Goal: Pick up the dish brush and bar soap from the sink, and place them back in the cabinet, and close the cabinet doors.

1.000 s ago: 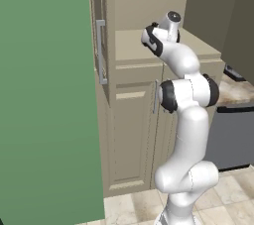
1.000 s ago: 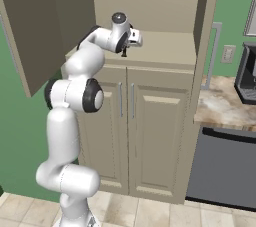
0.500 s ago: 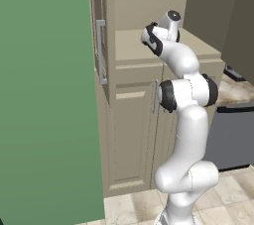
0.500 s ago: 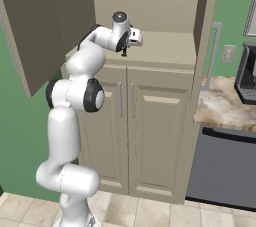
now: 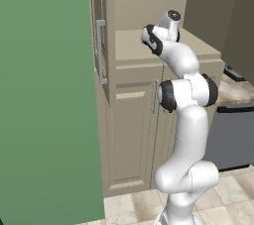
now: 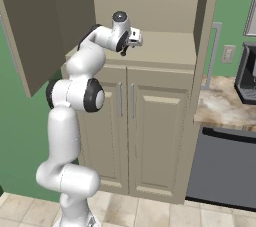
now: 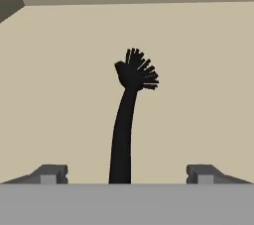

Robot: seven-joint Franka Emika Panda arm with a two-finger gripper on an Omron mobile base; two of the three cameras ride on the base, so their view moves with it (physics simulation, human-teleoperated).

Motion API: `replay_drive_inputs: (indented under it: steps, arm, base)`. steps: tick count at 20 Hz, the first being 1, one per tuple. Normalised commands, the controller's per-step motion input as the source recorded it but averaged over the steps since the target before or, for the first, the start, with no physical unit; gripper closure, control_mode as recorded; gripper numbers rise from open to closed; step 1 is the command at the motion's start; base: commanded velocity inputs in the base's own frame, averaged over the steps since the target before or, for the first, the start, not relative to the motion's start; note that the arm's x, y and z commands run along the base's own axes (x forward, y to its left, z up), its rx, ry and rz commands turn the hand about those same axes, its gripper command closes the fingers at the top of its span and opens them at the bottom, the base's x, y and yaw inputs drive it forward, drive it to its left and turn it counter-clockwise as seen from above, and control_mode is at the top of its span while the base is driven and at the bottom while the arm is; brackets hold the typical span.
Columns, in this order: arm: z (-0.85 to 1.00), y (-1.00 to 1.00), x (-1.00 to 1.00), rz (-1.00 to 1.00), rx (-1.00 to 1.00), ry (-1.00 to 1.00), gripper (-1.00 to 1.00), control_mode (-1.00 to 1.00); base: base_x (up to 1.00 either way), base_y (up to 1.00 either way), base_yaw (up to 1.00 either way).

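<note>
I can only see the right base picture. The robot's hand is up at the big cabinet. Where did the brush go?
Observer: In the hand view the dish brush lies on the beige shelf of the cabinet.
Operator: Is the robot holding it?
Observer: No. The gripper is open; its fingers stand wide on either side of the handle, not touching it.
Operator: Which way is the bristly end?
Observer: It points away from the hand, toward the cabinet's back wall.

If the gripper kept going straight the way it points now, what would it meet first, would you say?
Most likely the dish brush, lying between the open gripper's fingers on the cabinet shelf, then the shelf itself; depth is hard to judge.
</note>
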Motion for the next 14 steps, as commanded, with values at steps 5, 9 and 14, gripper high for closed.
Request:
replay_drive_inputs:
  steps: [5, 9, 14]
  arm:
    - [0.0, 0.0, 0.0, 0.0, 0.0, 0.0, -1.0, -1.0]
    - [0.0, 0.0, 0.0, 0.0, 0.0, 0.0, -1.0, -1.0]
    - [0.0, 0.0, 0.0, 0.0, 0.0, 0.0, -1.0, -1.0]
  base:
    - [0.0, 0.0, 0.0]
    - [0.0, 0.0, 0.0]
    - [0.0, 0.0, 0.0]
